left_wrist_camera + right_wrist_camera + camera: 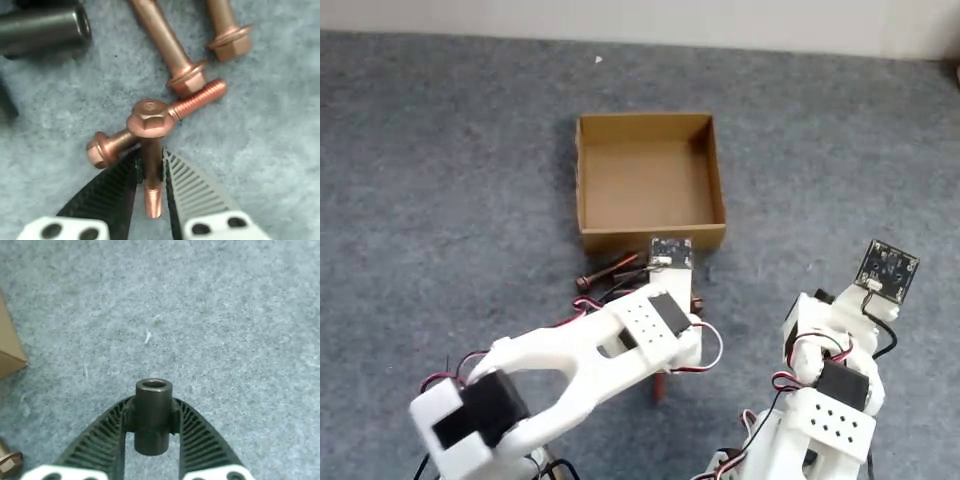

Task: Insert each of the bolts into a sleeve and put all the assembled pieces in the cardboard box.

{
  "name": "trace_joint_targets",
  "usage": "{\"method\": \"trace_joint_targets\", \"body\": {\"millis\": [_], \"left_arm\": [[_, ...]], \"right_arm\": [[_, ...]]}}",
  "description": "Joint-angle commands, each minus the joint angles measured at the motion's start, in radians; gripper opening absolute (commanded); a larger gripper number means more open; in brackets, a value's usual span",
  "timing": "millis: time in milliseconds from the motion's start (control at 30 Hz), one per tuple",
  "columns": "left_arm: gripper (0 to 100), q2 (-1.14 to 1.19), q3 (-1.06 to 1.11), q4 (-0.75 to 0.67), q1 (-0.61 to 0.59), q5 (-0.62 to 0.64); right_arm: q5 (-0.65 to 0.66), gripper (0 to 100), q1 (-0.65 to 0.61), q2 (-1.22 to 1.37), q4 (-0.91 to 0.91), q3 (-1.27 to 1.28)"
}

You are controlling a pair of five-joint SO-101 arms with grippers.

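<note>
Spreading grey carpet (440,150), cardboard box (610,238) — pale strip (720,20) beyond

Right gripper (151,409) fingers (100,440) clamp a dark sleeve (152,415), open bore toward the camera, over grey table (225,315); cardboard box (7,352) corner nearby.

Grey, felt-like carpet (440,150) spreads beneath the left claw (151,155); a pale band (720,20) edges it far beyond.

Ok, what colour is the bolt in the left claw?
Copper. The bolt in the left claw shows best in the left wrist view.
</note>
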Motion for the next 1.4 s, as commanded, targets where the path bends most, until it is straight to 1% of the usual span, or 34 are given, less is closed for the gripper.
{"method": "trace_joint_targets", "body": {"millis": [0,100,200,267,367,533,633,767,900,1067,1233,1367], "left_arm": [[0,-0.196,0.012,0.051,-0.027,-0.069],[0,-0.355,0.056,0.058,-0.091,-0.157],[0,-0.527,0.111,0.058,-0.173,-0.279],[0,-0.644,0.145,0.058,-0.226,-0.353],[0,-0.812,0.197,0.058,-0.305,-0.416],[0,-1.053,0.234,0.058,-0.406,-0.482],[0,-1.173,0.26,0.058,-0.446,-0.534],[0,-1.29,0.295,0.058,-0.486,-0.542],[0,-1.38,0.315,0.057,-0.507,-0.539],[1,-1.498,0.321,0.057,-0.506,-0.535],[1,-1.596,0.321,0.057,-0.506,-0.535],[1,-1.652,0.321,0.057,-0.506,-0.535]], "right_arm": [[0.0,0.5,0.002,-0.025,-0.028,-0.012],[0.0,0.5,0.002,-0.025,-0.028,-0.01],[0.002,0.5,-0.027,-0.025,-0.024,-0.01],[0.031,0.5,-0.041,-0.025,-0.015,-0.016],[0.052,0.5,-0.07,-0.027,0.036,-0.018],[0.064,0.5,-0.191,-0.027,0.073,-0.074],[0.098,0.5,-0.283,-0.027,0.148,-0.142],[0.098,0.5,-0.409,-0.027,0.263,-0.285],[0.097,0.5,-0.553,-0.027,0.314,-0.39],[0.097,0.5,-0.736,-0.027,0.3,-0.427],[0.097,0.5,-0.819,-0.051,0.216,-0.423],[0.097,0.5,-0.886,-0.199,0.157,-0.332]]}}
